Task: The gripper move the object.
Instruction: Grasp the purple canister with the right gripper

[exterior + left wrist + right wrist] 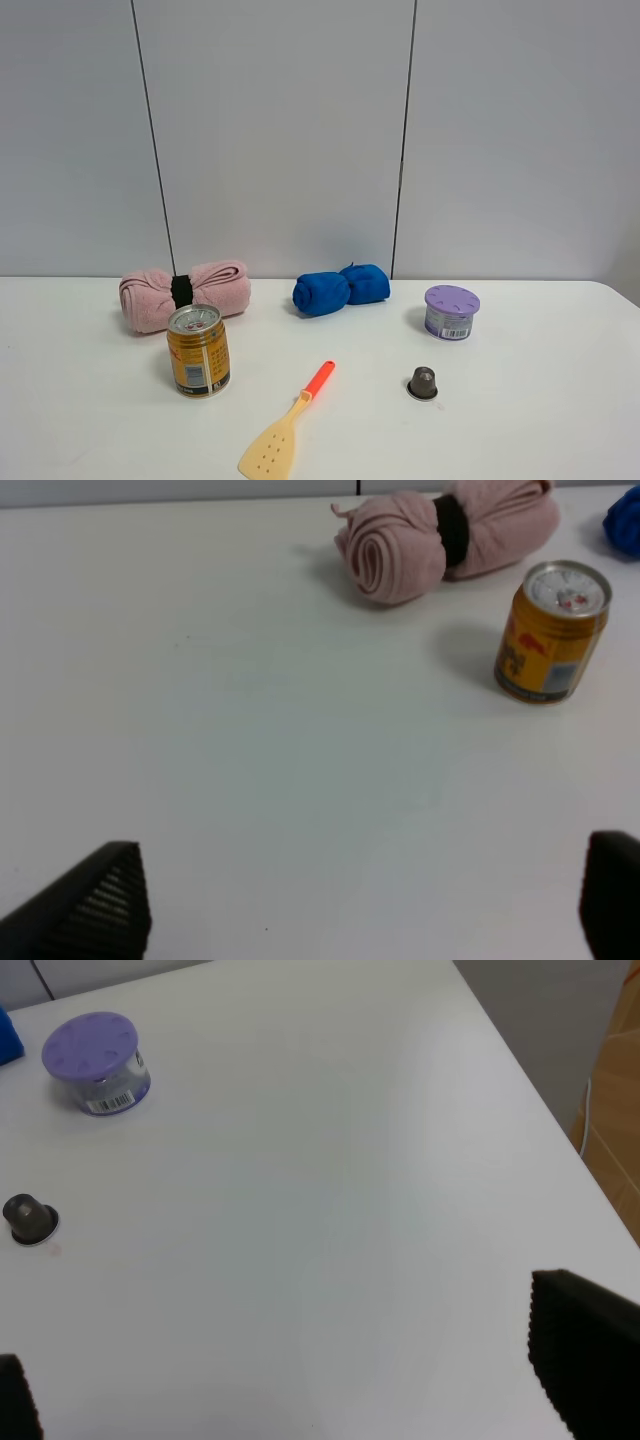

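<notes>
My left matte black end effector (pixel 362 885) is showing wedge-shaped fingers (pixel 90 905) with fine horizontal ribbing; my right matte black end effector (pixel 275 1360) is showing a serrated finger edge.

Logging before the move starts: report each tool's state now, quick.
Left tool: open, holding nothing.
Right tool: open, holding nothing.

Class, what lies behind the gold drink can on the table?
Behind the gold can lies a pink rolled towel bound by a black band; the left wrist view shows a gap between them. From the high camera, the can's rim hides a little of the towel's lower edge.
</notes>
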You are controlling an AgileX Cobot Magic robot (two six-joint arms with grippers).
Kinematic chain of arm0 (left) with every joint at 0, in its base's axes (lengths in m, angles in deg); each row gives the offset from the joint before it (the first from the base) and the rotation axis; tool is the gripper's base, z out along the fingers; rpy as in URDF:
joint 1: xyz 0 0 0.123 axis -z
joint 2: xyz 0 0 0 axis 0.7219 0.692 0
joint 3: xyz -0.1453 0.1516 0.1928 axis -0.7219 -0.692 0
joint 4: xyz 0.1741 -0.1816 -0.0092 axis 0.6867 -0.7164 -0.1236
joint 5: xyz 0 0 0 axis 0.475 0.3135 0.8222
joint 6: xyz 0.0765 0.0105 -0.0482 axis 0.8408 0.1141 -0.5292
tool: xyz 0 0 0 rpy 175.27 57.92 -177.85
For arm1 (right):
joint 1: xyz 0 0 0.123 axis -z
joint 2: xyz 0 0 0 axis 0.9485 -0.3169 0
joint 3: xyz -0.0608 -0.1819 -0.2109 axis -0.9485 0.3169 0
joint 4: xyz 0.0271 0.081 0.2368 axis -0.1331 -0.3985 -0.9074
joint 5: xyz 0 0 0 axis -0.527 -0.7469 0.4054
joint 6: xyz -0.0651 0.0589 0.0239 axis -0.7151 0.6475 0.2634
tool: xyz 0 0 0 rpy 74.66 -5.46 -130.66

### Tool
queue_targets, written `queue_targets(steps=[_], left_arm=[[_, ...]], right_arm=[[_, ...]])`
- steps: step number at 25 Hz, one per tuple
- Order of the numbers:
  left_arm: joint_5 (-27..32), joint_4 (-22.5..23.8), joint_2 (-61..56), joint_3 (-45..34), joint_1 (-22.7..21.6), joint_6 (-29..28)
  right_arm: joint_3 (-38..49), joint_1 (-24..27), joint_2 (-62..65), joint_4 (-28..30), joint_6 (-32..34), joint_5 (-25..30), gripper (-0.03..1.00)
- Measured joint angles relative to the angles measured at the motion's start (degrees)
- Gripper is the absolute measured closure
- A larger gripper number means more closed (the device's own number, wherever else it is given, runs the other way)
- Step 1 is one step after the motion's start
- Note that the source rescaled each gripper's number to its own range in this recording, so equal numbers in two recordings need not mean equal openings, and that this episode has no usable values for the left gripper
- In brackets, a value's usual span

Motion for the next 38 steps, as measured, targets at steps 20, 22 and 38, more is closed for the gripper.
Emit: queue_targets(steps=[20,22,38], left_arm=[[0.0,0.0,0.0,0.0,0.0,0.0],[0.0,0.0,0.0,0.0,0.0,0.0],[0.0,0.0,0.0,0.0,0.0,0.0]], right_arm=[[0.0,0.0,0.0,0.0,0.1,0.0,-0.03],[0.0,0.0,0.0,0.0,0.1,0.0,-0.03],[0.0,0.0,-3.6,-0.2,0.1,0.0,-0.03]])
